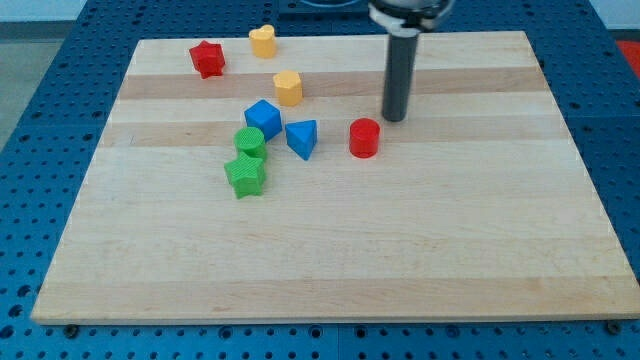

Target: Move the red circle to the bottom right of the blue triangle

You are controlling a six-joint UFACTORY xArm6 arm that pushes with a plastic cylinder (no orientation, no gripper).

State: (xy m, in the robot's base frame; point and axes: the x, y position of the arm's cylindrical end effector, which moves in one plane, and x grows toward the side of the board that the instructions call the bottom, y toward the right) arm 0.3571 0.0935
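The red circle [365, 138] stands near the board's middle, a little to the right of the blue triangle [301, 138]. The two are apart, at about the same height in the view. My tip [394, 117] rests on the board just up and to the right of the red circle, very close to it; I cannot tell if it touches.
A blue cube [263, 118] sits up-left of the triangle. A green circle [250, 141] and a green star [245, 175] lie to its left. A yellow hexagon [288, 88], a yellow heart [263, 41] and a red star [208, 59] are near the top. The wooden board [400, 250] lies on a blue table.
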